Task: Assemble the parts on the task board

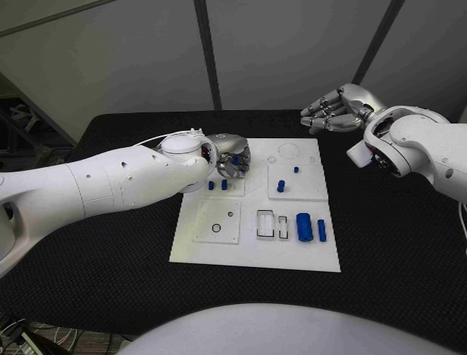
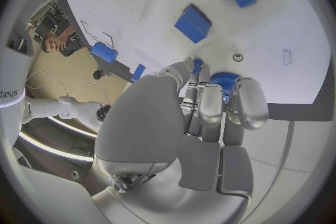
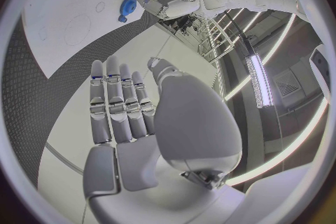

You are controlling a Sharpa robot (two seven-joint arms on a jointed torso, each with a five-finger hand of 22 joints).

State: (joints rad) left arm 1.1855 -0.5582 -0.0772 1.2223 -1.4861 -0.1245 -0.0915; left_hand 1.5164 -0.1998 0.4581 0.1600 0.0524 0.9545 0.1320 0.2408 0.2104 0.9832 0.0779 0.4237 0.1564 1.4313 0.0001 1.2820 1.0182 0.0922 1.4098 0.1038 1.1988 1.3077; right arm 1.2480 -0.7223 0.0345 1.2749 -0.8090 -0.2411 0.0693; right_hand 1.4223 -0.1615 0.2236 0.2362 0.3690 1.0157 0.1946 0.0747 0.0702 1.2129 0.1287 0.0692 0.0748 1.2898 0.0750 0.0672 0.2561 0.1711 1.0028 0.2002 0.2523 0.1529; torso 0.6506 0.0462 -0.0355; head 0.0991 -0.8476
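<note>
**Left hand on a blue gear at the board's far left corner**

The left hand (image 1: pixel 228 153) reaches over the far left corner of the white board (image 1: pixel 298 255), and its fingertips (image 2: pixel 198 65) close around a round blue toothed gear (image 2: pixel 224 79) in the left wrist view. The gear sits just inside the board's edge, with black table (image 1: pixel 404 259) directly beyond it.

Outward from there, small blue pegs (image 1: pixel 218 185) stand just beside the hand, and two more (image 1: pixel 281 185) stand toward the middle of the board. A thick blue cylinder (image 1: pixel 304 227) and a thin blue bar (image 1: pixel 322 230) lie near the board's near right side, beside a dark-outlined slot (image 1: pixel 267 223).

The right hand (image 1: pixel 338 109) hangs above the table's far edge, well apart from the board, holding nothing, its fingers straight and side by side. Bare table runs wide on both sides of the board.
</note>
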